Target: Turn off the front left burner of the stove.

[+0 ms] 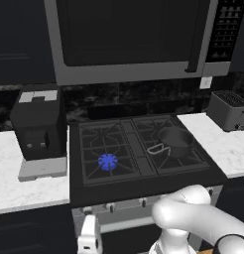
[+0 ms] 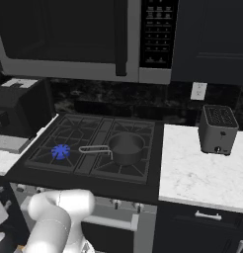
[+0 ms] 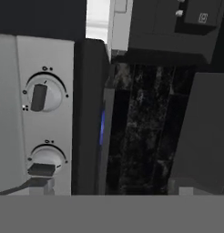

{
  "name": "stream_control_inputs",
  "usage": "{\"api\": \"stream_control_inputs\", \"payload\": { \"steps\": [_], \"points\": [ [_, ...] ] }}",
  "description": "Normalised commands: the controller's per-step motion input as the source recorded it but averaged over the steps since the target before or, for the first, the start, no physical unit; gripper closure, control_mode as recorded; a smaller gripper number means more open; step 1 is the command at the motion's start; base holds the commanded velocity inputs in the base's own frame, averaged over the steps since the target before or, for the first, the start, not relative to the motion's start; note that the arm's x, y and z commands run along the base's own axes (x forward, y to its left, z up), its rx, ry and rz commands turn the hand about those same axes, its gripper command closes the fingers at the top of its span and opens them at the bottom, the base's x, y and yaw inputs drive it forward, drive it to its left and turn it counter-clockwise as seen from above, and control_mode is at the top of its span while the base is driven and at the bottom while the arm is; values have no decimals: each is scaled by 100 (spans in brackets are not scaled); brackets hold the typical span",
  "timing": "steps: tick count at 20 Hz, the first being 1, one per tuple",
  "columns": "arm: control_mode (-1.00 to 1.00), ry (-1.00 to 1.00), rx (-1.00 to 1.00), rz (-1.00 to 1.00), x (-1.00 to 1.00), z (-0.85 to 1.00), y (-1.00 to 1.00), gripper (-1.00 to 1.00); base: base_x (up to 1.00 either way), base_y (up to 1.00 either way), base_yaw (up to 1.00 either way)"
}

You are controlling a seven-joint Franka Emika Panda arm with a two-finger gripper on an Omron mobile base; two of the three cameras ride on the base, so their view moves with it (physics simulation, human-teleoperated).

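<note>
Tool [image 1: 89,237] sat low in front of the stove [image 1: 144,186], at the left end of its front edge in the left base view; its fingers were open, set wide apart, and both fingertips showed at the bottom of the hand view. Front left burner [image 1: 108,161] was lit, blue flame disc inside the grate prongs, left of the saucepan [image 1: 174,141] on the front right burner. The hand camera was rolled sideways and looked along the silver knob panel: one knob [image 3: 40,96] with its bar pointing along the panel, a second knob [image 3: 43,164] nearer the bottom edge with its bar turned crosswise, blue glow [image 3: 102,126] past the stove lip. My read: the knob with its bar along the panel was the one turned on, and likely the one you wanted, but confirm that it maps to front left before committing. You'd have done best to centre the fingers over the bar, close squarely on it, then rotate about the knob axis without dragging sideways. White marble surface [image 1: 25,181] flanked the stove: coffee machine [image 1: 38,124] on the left, toaster [image 2: 218,129] on the right, microwave [image 1: 129,37] overhead, dark backsplash and cabinets.
</note>
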Motion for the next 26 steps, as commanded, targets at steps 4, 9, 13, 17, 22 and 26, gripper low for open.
{"api": "stream_control_inputs", "payload": {
  "steps": [4, 9, 13, 17, 22, 26],
  "points": [
    [-100, -8, 3, 11, 24, -28, 0, -100, 0, 0, 0],
    [-100, -4, 5, 11, 10, -23, 3, -100, 0, 0, 0],
    [-100, 0, 8, 6, 24, -2, 18, -100, 0, 0, 0],
    [-100, 0, 0, 5, 28, 0, 18, -100, 0, 0, 0],
    [-100, 0, 0, 8, 9, -13, 3, -100, 0, 0, 0],
    [-100, -2, 0, 6, 5, -28, 0, -100, 0, 0, 0]
  ]
}}
